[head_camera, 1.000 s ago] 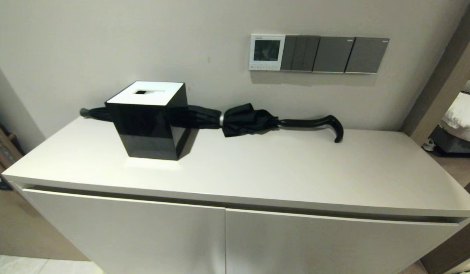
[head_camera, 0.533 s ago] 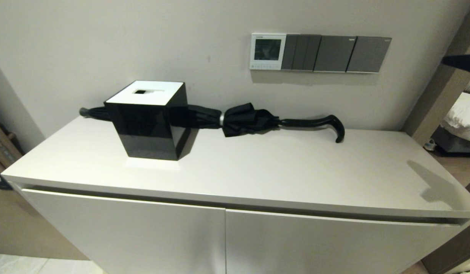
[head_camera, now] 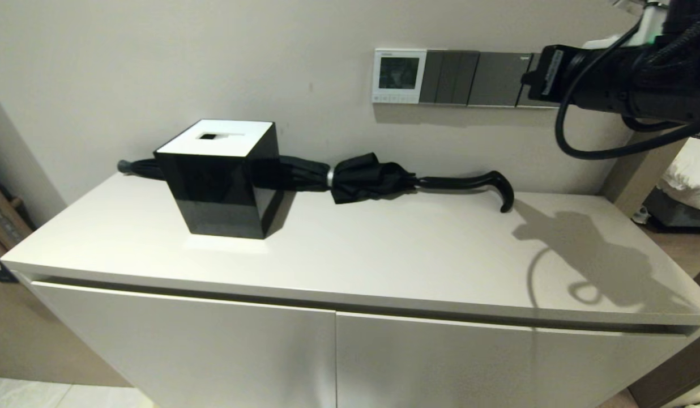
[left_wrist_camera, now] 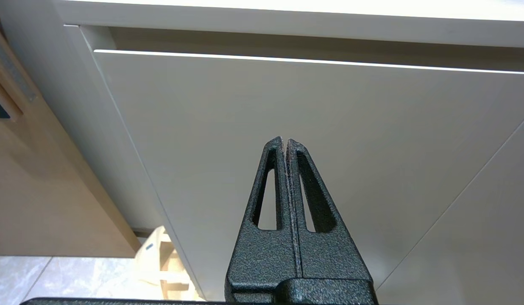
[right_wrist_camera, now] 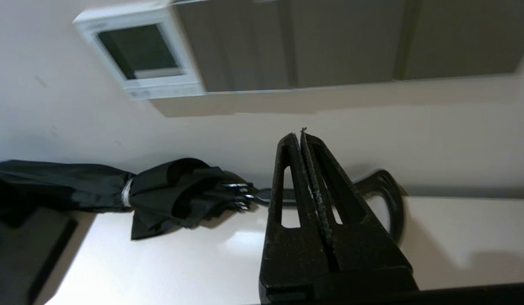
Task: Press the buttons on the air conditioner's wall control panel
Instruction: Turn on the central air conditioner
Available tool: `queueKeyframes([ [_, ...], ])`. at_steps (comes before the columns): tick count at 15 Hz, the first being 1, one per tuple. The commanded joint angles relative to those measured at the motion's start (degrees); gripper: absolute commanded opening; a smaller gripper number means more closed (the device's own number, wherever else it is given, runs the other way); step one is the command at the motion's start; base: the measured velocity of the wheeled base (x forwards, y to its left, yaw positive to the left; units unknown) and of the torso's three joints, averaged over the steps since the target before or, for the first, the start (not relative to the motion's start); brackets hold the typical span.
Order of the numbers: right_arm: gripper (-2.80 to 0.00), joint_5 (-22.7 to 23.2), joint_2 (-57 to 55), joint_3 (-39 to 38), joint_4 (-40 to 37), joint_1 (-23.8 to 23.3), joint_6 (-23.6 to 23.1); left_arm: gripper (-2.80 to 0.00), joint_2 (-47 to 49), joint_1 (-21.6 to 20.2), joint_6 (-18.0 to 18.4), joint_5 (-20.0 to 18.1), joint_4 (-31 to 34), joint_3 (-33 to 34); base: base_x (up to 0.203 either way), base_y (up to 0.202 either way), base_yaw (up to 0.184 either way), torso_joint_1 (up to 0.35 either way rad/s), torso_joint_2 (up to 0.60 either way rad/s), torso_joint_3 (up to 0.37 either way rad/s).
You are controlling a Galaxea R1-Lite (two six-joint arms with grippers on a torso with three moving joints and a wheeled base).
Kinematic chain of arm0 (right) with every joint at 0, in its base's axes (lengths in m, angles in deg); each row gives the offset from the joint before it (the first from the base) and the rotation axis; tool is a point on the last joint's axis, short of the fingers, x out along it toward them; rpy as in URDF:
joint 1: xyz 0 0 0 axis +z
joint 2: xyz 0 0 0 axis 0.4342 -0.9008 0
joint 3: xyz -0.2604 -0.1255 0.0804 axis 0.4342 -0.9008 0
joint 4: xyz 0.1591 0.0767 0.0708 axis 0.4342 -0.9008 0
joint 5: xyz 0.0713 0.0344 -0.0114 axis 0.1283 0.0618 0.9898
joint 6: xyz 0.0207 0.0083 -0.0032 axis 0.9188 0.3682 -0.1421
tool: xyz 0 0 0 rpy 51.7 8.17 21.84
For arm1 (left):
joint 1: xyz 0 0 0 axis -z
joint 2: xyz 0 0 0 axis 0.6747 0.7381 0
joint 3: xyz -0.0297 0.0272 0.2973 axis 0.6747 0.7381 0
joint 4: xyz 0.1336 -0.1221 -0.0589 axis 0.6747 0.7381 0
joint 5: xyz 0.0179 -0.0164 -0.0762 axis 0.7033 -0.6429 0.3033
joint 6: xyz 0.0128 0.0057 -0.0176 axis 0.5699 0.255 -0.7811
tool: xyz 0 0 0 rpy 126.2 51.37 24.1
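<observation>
The white-framed control panel hangs on the wall, its screen dark, with the row of tiny pale buttons along its bottom edge. In the right wrist view the panel and its buttons show beyond my right gripper, which is shut and empty. It points at bare wall below the switch plates, apart from the panel. My right arm reaches in at panel height, in front of the rightmost switch plate. My left gripper is shut and empty, low in front of the cabinet door.
Dark grey switch plates adjoin the panel on its right. On the white cabinet top stand a black tissue box and a folded black umbrella with a hooked handle along the wall.
My right arm has come into the head view from the right and now reaches over the rightmost switch plate. Its shadow has spread over the cabinet top's right side.
</observation>
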Motion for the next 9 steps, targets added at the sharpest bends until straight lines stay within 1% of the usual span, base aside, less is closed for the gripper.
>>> queueKeyframes([
  [1, -2.8, -7.7, -4.9, 2.3, 1.2, 5.0, -2.9, -2.8, 0.1, 0.0, 0.0, 0.0, 0.0, 0.0, 0.0, 0.0, 0.0, 0.0, 0.0, 0.0],
  [2, -2.8, -11.6, -6.1, 2.4, 3.6, 7.0, -4.3, -2.8, 0.1, 0.0, -0.1, 0.0, 0.0, 0.0, 0.0, 0.0, 0.0, 0.0, 0.0, 0.0],
  [4, -2.8, -19.7, -9.1, 1.7, 11.5, 10.5, -6.6, -2.8, 0.0, 0.0, -0.1, 0.0, 0.0, 0.0, 0.0, 0.0, 0.0, 0.0, 0.0, 0.0],
  [5, -2.8, -22.2, -10.6, 1.5, 15.4, 11.7, -7.7, -2.8, 0.1, 0.0, 0.0, 0.0, 0.0, 0.0, 0.0, 0.0, 0.0, 0.0, 0.0, 0.0],
  [9, -2.8, -27.6, -15.8, -0.4, 28.4, 12.6, -9.8, -2.8, 0.1, 0.0, -0.1, 0.0, 0.0, 0.0, 0.0, 0.0, 0.0, 0.0, 0.0, 0.0],
])
